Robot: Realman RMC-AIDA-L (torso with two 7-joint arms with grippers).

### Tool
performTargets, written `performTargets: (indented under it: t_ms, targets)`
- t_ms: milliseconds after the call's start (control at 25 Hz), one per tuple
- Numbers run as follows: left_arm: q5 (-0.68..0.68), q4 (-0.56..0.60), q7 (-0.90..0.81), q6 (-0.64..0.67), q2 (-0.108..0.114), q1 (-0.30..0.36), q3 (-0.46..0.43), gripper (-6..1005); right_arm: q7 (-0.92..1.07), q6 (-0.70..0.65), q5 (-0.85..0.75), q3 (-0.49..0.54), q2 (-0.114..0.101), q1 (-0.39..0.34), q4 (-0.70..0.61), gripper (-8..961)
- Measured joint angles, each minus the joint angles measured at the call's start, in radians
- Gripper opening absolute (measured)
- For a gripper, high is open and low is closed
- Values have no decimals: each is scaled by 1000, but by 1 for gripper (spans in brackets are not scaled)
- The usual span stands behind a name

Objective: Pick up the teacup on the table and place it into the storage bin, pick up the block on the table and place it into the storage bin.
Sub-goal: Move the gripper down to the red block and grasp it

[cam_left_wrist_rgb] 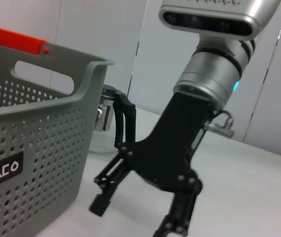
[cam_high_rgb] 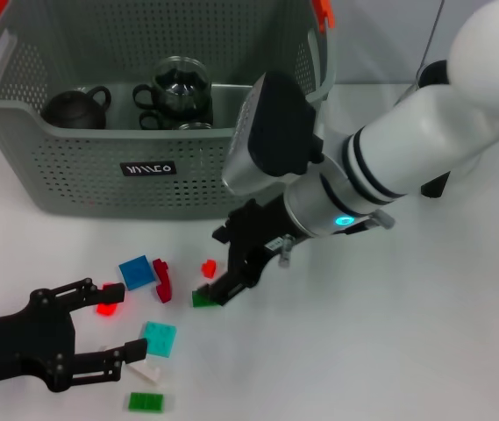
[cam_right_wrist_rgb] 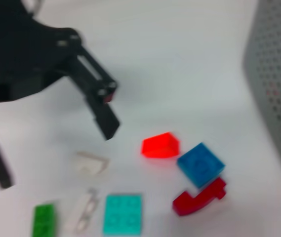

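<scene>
The right pincer [cam_high_rgb: 223,282] stands wide over a dark green block [cam_high_rgb: 203,299] near the bench's middle, before the storage bin [cam_high_rgb: 91,167]. Risk: closing off-centre flicks the block aside. The left pincer [cam_high_rgb: 113,326] idles open.

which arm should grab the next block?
Right, probably. The right gripper is already above the table with open fingers over the dark green block, close to the storage bin. The left gripper is open too, by the bright red block.
</scene>
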Motion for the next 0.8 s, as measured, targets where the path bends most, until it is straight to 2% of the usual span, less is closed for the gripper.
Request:
performTargets:
  t_ms: [360, 800]
  targets:
    - [0, -16, 1, -20, 0, -3, 1, 843, 21, 237, 123, -195, 9, -1, 68, 914]
    - [1, -39, 2, -37, 4, -12, 6, 843, 22, 341, 190, -250, 11, -11, 111, 856]
